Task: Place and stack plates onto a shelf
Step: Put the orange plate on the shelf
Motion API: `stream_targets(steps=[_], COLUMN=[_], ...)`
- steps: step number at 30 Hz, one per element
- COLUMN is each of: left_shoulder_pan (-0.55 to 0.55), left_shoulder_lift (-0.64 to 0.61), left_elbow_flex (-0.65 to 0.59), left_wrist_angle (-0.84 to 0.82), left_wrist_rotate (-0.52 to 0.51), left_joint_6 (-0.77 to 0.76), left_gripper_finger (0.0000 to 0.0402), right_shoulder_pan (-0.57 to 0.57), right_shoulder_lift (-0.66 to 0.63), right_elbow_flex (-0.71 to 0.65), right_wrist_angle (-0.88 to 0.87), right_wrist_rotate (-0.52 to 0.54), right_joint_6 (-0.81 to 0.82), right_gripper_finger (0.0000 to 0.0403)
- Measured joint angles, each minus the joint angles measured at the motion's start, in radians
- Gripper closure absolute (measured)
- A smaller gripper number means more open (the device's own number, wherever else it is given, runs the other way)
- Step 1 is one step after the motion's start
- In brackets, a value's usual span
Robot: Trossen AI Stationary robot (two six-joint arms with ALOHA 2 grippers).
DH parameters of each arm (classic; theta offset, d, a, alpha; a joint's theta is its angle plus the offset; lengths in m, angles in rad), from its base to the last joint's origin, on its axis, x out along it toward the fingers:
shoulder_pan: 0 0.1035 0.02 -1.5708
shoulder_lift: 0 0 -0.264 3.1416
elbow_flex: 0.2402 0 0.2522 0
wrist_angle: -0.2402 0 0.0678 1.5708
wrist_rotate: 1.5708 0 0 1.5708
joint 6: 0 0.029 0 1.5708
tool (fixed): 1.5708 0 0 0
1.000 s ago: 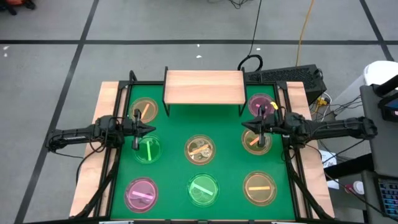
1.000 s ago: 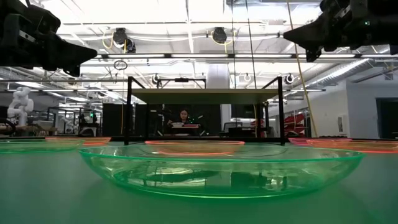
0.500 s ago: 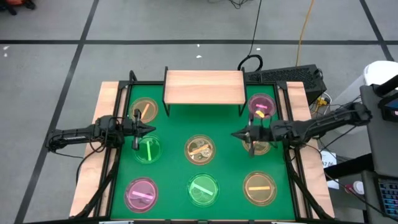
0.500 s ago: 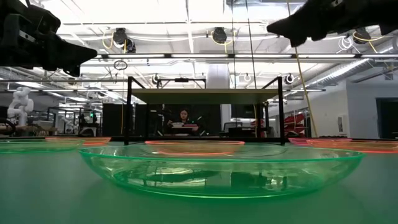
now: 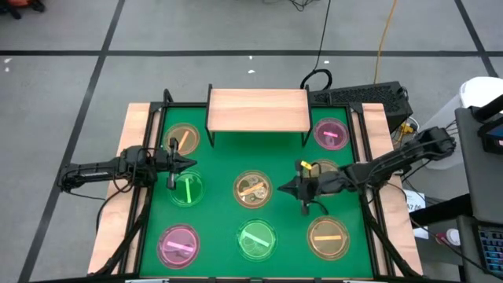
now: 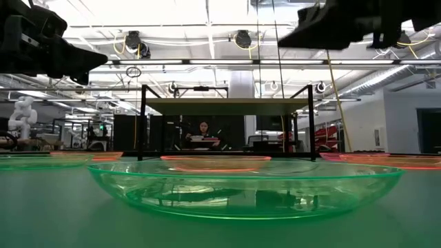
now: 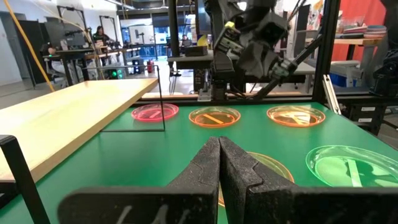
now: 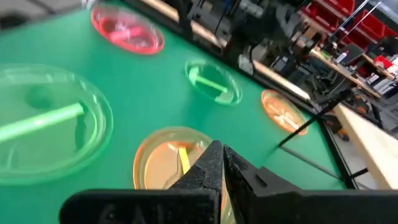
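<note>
Eight plates lie rim-up on the green table: pink [image 5: 329, 134], amber [image 5: 182, 139], green [image 5: 187, 189], centre amber [image 5: 253, 189], an amber one [image 5: 324, 167] partly under my right arm, and pink [image 5: 179, 244], green [image 5: 257, 240] and amber [image 5: 328, 238] along the near edge. The wood shelf [image 5: 258, 110] stands at the far edge with nothing on it. My left gripper [image 5: 191, 163] [image 7: 219, 146] hovers shut between the far-left amber and left green plates. My right gripper [image 5: 283, 189] [image 8: 219, 152] is shut, high above the table, just right of the centre amber plate [image 8: 168, 162].
A black frame [image 5: 149, 157] edges the table on both sides. Bare green surface lies between the plates and under the shelf's black legs [image 6: 142, 124]. A person sits at a desk [image 6: 202, 131] far behind the table.
My right gripper has swung from above the right-hand amber plate toward the table's left and near edge, ending beside the centre amber plate. It stays shut and high. No plate has moved.
</note>
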Motion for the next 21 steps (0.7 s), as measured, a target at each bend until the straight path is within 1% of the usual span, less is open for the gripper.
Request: stream_targets(steps=[4, 9, 14, 16, 21], left_shoulder_pan=[0.0, 0.0, 0.0, 0.0, 0.0], left_shoulder_lift=[0.0, 0.0, 0.0, 0.0, 0.0], left_elbow_flex=[0.0, 0.0, 0.0, 0.0, 0.0], left_wrist_angle=[0.0, 0.0, 0.0, 0.0, 0.0], left_wrist_rotate=[0.0, 0.0, 0.0, 0.0, 0.0], left_joint_6=[0.0, 0.0, 0.0, 0.0, 0.0], left_gripper_finger=[0.0398, 0.0398, 0.0398, 0.0398, 0.0398], right_shoulder_pan=[-0.003, -0.004, -0.004, -0.002, 0.012], right_shoulder_lift=[0.054, 0.129, 0.193, 0.23, 0.329], right_elbow_flex=[0.0, 0.0, 0.001, 0.033, 0.171], right_wrist_angle=[0.033, 0.089, 0.167, 0.132, -0.063], right_wrist_rotate=[0.0, 0.002, 0.03, 0.056, 0.1], right_joint_6=[-0.007, -0.026, -0.028, -0.027, -0.013], right_gripper_finger=[0.038, 0.0331, 0.0282, 0.0269, 0.0252])
